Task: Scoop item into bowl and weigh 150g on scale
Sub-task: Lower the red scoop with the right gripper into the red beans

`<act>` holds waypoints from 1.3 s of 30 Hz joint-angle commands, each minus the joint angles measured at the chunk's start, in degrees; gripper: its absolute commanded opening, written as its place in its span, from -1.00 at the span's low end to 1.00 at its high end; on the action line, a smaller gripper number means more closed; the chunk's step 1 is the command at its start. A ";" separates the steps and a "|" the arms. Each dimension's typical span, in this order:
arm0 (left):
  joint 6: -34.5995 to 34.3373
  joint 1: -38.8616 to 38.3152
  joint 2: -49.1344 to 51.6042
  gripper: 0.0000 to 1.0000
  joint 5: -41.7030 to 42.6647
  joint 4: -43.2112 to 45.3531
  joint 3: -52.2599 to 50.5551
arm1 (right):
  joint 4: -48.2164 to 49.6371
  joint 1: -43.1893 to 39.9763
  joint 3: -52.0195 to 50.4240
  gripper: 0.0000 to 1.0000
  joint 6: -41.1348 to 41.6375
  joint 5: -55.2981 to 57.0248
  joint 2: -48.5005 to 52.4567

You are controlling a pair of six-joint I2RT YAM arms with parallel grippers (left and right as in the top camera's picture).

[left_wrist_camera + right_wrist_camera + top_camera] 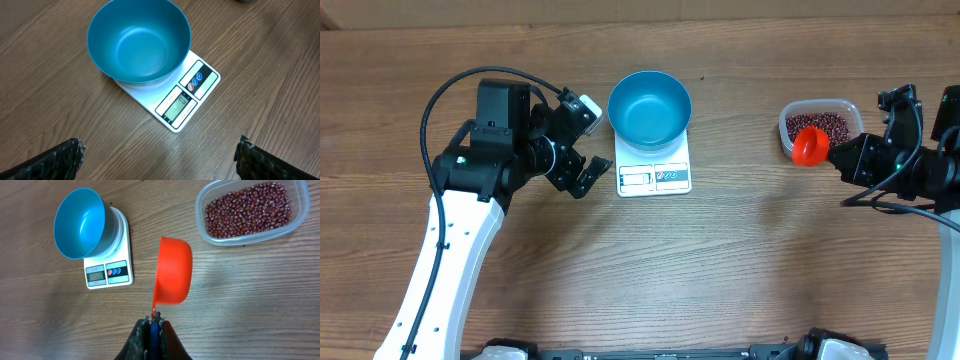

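Note:
The empty blue bowl stands on the white scale at the table's middle back. Left of the scale, my left gripper stands open with bare wood between its fingers. My right gripper is shut on the handle of an orange-red scoop. The scoop hovers just left of the clear tub, which holds the red-brown beans. The scoop's cup is turned on its side.
The wooden table carries only the scale with the bowl and the tub. Both arm bases sit along the front edge. The tub stands at the back right, about a hand's width from the scale.

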 commanded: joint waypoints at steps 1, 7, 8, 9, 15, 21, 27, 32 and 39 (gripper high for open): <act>1.53 0.22 0.28 0.99 0.26 0.20 1.27 | 0.20 -0.15 0.94 -0.93 -0.13 -0.26 -0.35; 1.55 0.22 0.28 0.99 0.26 0.20 1.27 | 1.01 -0.15 1.14 -0.93 0.24 -0.35 -0.35; 1.53 0.22 0.28 0.99 0.26 0.20 1.27 | 0.92 -0.15 1.64 -0.93 1.05 -0.48 -0.33; 1.55 0.22 0.28 0.99 0.28 0.20 1.27 | 0.63 -0.15 2.34 -0.93 1.60 -0.48 -0.24; 1.55 0.22 0.28 0.99 0.28 0.20 1.27 | -3.56 -1.31 12.57 -0.93 4.50 2.05 4.35; 1.53 0.22 0.28 0.99 0.28 0.20 1.27 | -10.95 -4.20 26.49 -0.93 3.98 5.49 15.82; 1.55 0.22 0.28 0.99 0.28 0.20 1.27 | -11.80 -4.28 29.22 -0.93 -3.50 8.76 24.20; 1.53 0.22 0.28 0.99 0.26 0.20 1.27 | -10.01 -4.28 29.11 -0.93 -5.03 10.54 30.14; 1.53 0.22 0.28 0.99 0.26 0.20 1.27 | -6.38 -4.28 28.48 -0.93 -5.03 15.63 34.49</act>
